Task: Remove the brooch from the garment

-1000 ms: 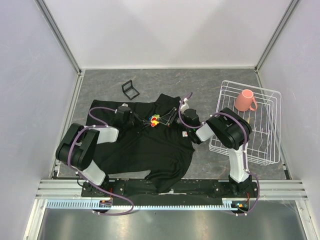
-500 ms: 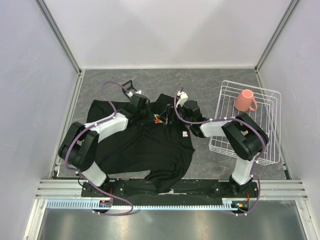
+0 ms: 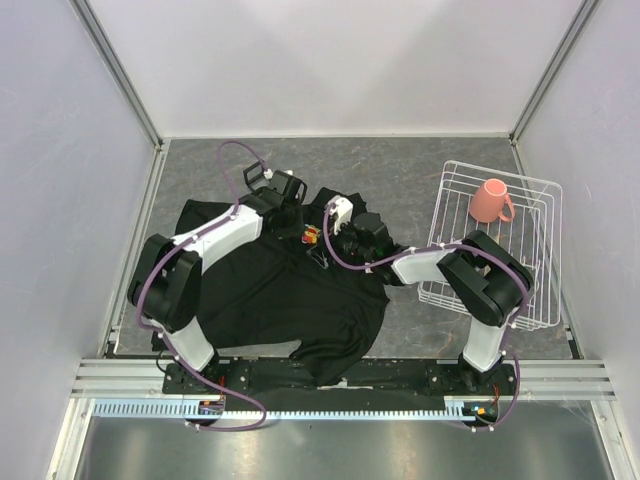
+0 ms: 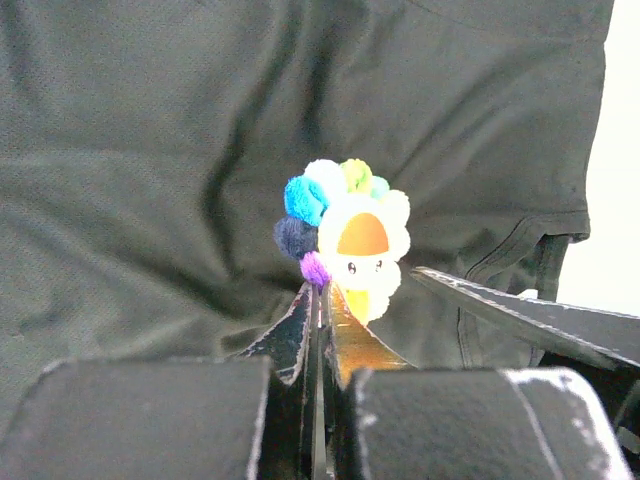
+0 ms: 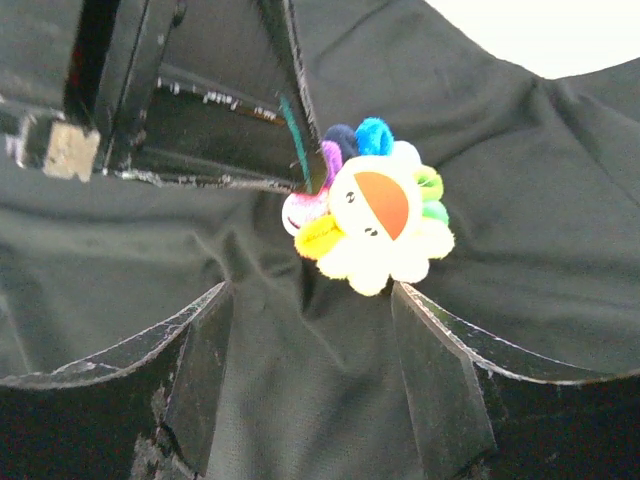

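Pinches the brooch (image 4: 350, 240) at its edge between the pressed-together fingers of the left gripper (image 4: 322, 300), over the garment (image 3: 270, 290) near its far edge. Holds the right gripper (image 5: 308, 296) spread wide just beside it.

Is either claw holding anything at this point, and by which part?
The left claw is shut on the brooch, pinching its petal edge on the purple side. The right claw is open near it, holding nothing.
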You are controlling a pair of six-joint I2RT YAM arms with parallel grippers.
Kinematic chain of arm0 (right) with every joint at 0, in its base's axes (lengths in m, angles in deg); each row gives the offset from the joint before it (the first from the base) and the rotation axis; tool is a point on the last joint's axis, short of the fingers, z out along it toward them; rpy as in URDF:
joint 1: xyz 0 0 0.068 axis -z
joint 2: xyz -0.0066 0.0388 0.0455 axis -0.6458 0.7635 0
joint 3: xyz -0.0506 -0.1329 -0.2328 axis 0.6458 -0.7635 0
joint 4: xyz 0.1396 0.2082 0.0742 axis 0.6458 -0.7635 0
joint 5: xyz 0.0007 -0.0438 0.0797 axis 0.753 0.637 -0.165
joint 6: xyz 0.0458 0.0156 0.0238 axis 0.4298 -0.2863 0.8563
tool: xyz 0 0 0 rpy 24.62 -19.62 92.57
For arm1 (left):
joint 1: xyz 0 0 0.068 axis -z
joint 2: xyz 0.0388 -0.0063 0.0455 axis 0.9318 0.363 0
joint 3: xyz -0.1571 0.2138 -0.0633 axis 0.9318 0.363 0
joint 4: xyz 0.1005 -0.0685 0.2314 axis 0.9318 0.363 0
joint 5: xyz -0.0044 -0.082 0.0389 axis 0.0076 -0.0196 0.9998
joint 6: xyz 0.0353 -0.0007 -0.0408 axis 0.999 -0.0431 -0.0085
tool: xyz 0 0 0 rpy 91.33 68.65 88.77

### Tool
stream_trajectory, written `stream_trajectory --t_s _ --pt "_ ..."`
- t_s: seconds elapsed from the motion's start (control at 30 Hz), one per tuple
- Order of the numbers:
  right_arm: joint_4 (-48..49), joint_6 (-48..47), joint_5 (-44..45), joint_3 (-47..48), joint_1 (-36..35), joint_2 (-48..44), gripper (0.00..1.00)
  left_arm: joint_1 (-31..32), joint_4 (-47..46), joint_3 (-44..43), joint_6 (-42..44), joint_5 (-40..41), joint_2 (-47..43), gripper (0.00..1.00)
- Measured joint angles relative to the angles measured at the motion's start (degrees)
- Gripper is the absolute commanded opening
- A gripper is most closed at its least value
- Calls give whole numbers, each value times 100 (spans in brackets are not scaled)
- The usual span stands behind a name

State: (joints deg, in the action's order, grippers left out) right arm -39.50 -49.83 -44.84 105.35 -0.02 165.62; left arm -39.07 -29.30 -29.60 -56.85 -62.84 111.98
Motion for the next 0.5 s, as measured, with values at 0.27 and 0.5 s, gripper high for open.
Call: stream_trajectory --t_s 0.27,0.5 --pt "-138 -365 391 144 -173 389 68 0 256 -184 177 -114 160 2" --pt "-61 -595 1027 173 -348 413 68 0 293 -225 212 -234 256 2"
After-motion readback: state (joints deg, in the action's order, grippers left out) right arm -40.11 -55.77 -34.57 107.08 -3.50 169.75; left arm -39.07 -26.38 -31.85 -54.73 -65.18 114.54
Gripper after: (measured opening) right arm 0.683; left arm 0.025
